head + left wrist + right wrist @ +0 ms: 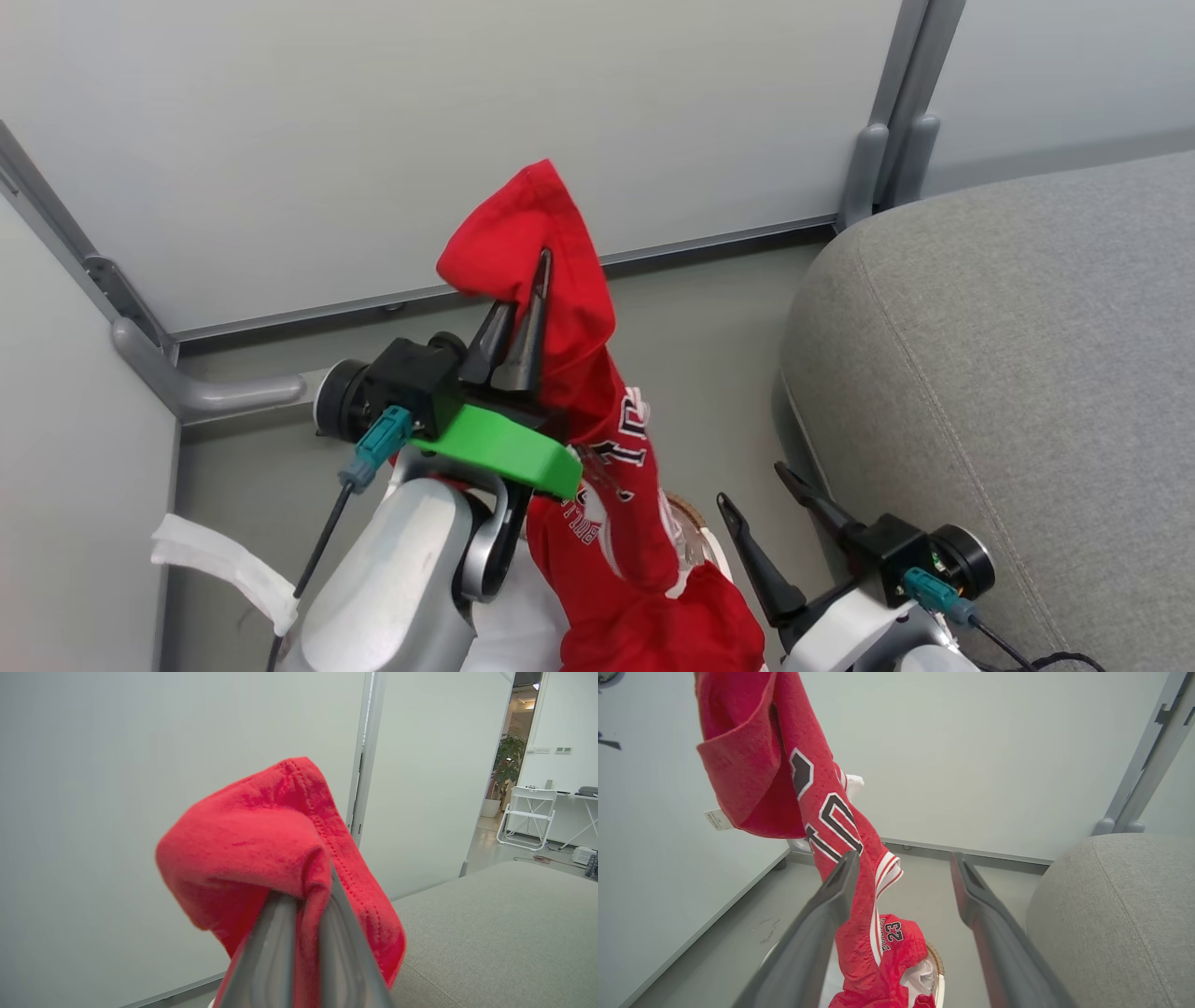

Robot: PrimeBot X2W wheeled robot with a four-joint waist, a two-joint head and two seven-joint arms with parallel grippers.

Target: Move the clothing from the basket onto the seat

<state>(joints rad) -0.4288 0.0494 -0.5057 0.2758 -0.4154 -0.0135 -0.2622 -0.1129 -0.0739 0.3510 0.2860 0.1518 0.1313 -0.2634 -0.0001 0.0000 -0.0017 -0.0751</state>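
The left gripper (pixel 525 322), pinched tight on a fold of the red clothing (pixel 597 392), holds it high above the basket (pixel 689 515), while the right gripper (pixel 752 485) gapes empty beside the grey seat (pixel 1008 373).

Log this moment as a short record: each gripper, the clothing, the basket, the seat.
left gripper: shut on the clothing, raised high
right gripper: open, holding nothing, low beside the seat
clothing: red jersey hanging from the left gripper, lower end down at the basket
basket: beneath the hanging clothing, red fabric in it
seat: to the robot's right, no clothing on the visible part
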